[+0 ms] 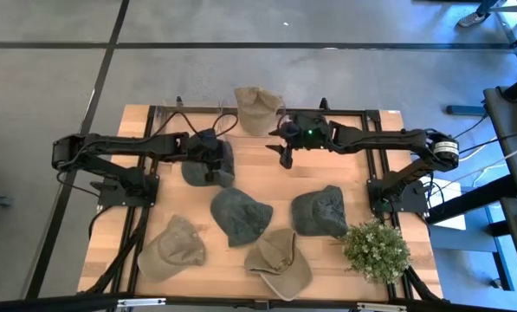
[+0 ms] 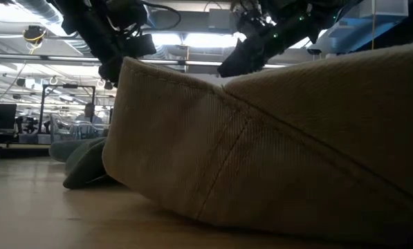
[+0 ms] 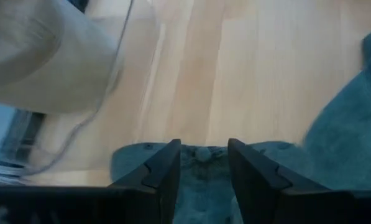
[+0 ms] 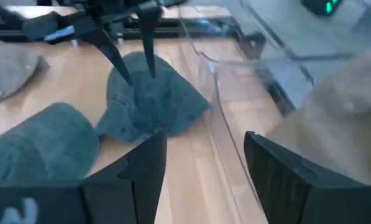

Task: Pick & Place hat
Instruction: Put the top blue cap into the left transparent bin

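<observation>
Left tool positioned over hat.
Left tool (image 1: 213, 158), fingers spread, straddles the grey-green hat (image 1: 208, 166) crown, far left; right tool (image 1: 286, 153) spread, apart.

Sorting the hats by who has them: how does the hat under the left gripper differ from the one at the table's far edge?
The dark teal hat lies on the wood with the left gripper open over its crown; the tan hat sits untouched at the far edge, beside the right gripper, which is open. Both are soft caps.

Lab or workshop; exposed ceiling ducts (image 2: 26, 10); equipment racks (image 2: 50, 111) behind
</observation>
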